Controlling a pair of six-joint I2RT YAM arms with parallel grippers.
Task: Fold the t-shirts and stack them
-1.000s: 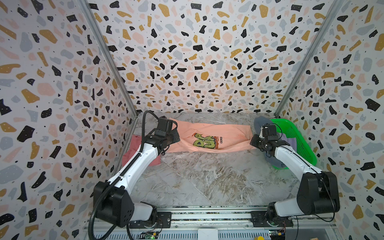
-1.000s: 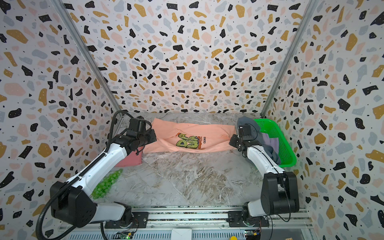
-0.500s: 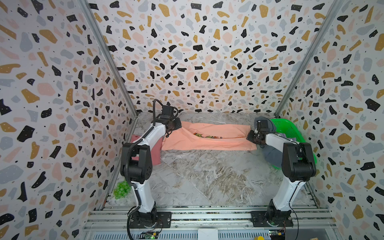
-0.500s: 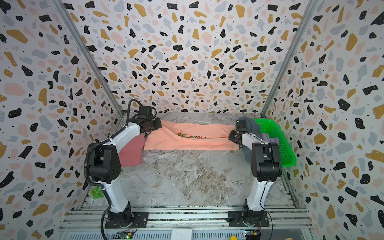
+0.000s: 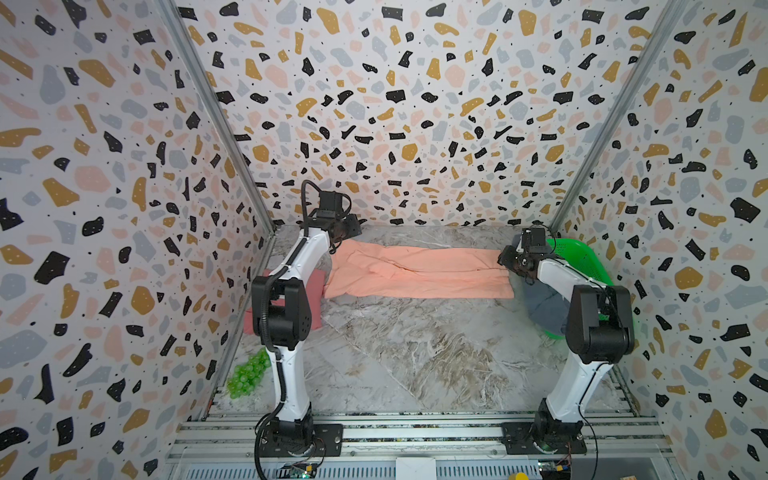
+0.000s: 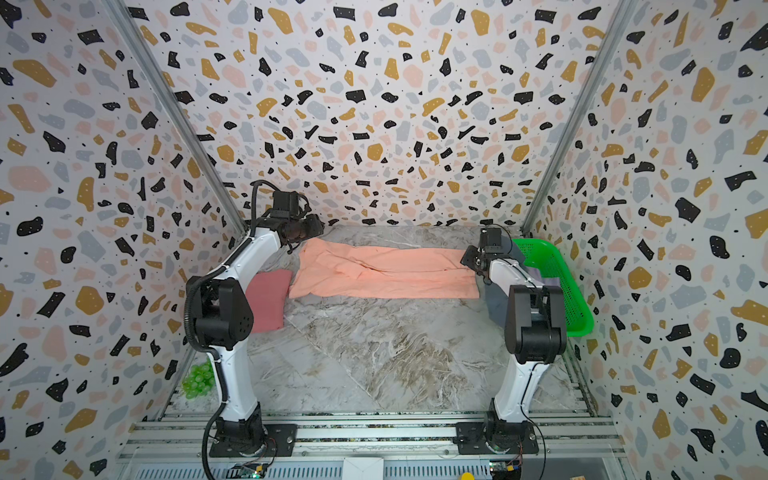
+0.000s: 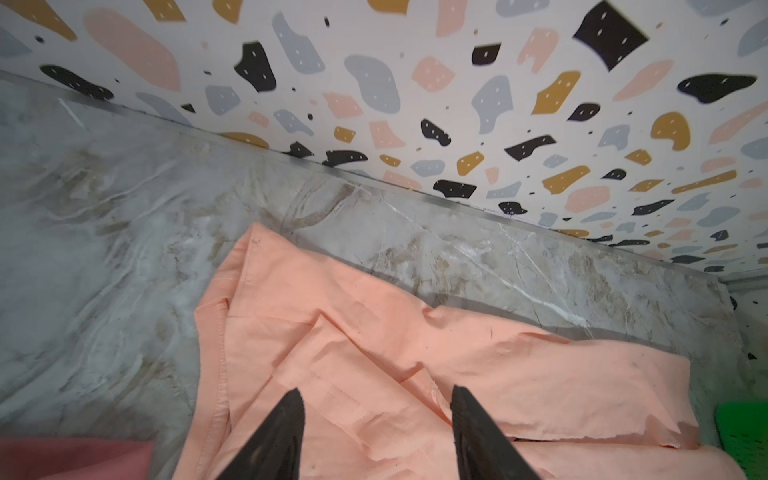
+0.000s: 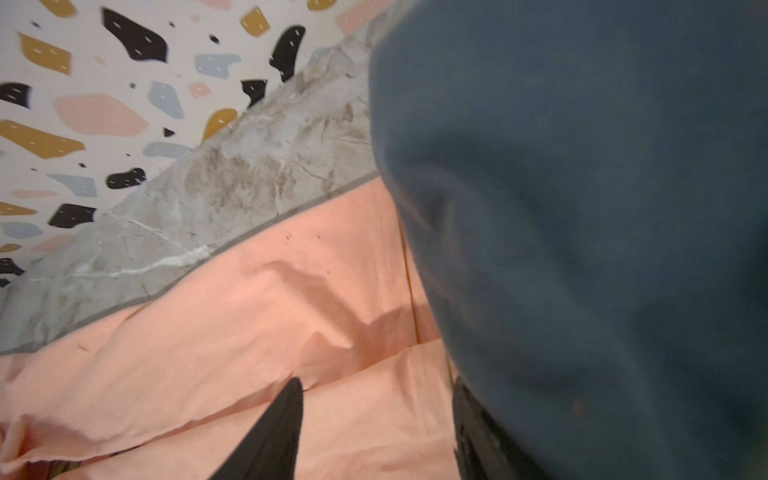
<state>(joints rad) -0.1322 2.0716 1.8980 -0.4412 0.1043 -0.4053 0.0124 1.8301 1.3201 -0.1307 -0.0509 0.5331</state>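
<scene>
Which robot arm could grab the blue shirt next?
Probably right: the right gripper, open, sits beside the blue-grey t-shirt hanging from the green basket. The left gripper is at the peach t-shirt's far end.

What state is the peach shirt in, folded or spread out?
Folded. The peach shirt lies as a long band on the table, print hidden, an upper layer's edge running along it.

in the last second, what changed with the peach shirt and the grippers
The left gripper and right gripper carried the near edge of the peach t-shirt toward the back wall, folding it over and hiding the print, then opened and let go. The rose-red t-shirt, blue-grey t-shirt, green basket and green balls stayed put.
</scene>
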